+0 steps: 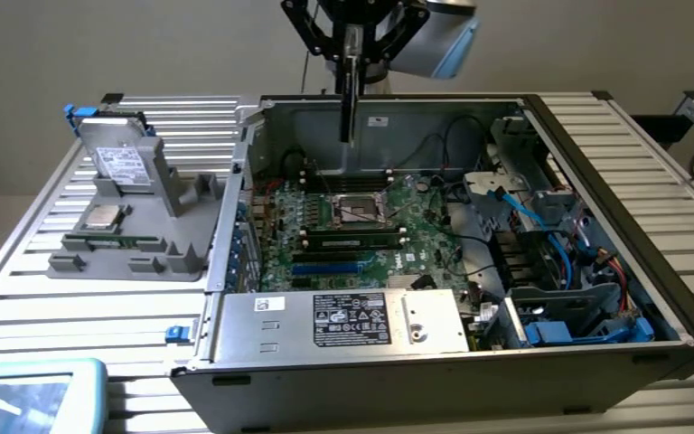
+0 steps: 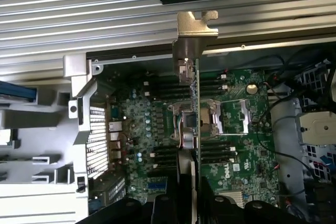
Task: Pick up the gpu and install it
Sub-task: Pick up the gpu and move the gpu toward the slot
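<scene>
The gpu [image 1: 350, 90] hangs edge-on and upright from my gripper [image 1: 350, 41], which is shut on its upper end. It is above the open computer case [image 1: 588, 117], over the rear part of the green motherboard [image 1: 360, 226], and clear of the board. In the wrist view the gpu [image 2: 195, 103] appears as a thin edge with its silver end bracket [image 2: 195, 24] at the far end. It is clamped between my dark fingers [image 2: 173, 208]. The processor socket [image 2: 210, 121] lies directly behind the card.
A grey holder [image 1: 142, 262] on the slatted table at the exterior view's left carries a silvery drive [image 1: 124, 163], a processor chip [image 1: 104, 215] and a green memory stick [image 1: 112, 242]. Inside the case are a power supply [image 1: 347, 321], blue cables [image 1: 540, 217] and drive bays. A teal-framed object [image 1: 28, 393] lies at the front left.
</scene>
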`<state>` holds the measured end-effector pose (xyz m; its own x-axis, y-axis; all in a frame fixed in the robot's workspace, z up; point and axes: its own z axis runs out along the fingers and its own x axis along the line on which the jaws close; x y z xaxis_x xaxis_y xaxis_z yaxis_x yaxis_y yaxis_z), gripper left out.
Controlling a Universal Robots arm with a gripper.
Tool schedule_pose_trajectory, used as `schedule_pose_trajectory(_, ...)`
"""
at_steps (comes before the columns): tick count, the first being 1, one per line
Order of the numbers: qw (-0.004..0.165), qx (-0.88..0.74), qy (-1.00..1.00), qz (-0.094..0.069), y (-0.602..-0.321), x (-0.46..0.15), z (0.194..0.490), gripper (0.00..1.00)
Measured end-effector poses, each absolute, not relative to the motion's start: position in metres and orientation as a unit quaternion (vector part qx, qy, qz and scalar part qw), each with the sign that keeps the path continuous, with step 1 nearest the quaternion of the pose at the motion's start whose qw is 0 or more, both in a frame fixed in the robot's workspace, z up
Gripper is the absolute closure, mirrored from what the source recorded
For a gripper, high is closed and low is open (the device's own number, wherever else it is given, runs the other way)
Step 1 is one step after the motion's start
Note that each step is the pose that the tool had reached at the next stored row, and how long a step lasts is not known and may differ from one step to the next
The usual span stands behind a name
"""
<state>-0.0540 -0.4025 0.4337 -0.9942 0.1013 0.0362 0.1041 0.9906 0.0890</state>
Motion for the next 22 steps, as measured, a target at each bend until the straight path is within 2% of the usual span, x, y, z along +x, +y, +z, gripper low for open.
schedule_pose_trajectory(11,0.017,-0.051,-0.997,-0.046,-0.403,-0.050,0.434,0.73)
schedule_pose_trajectory(17,0.034,-0.051,-0.997,-0.047,-0.403,-0.038,0.434,0.73)
schedule_pose_trajectory(22,0.038,-0.051,-0.997,-0.048,-0.403,-0.024,0.433,0.73)
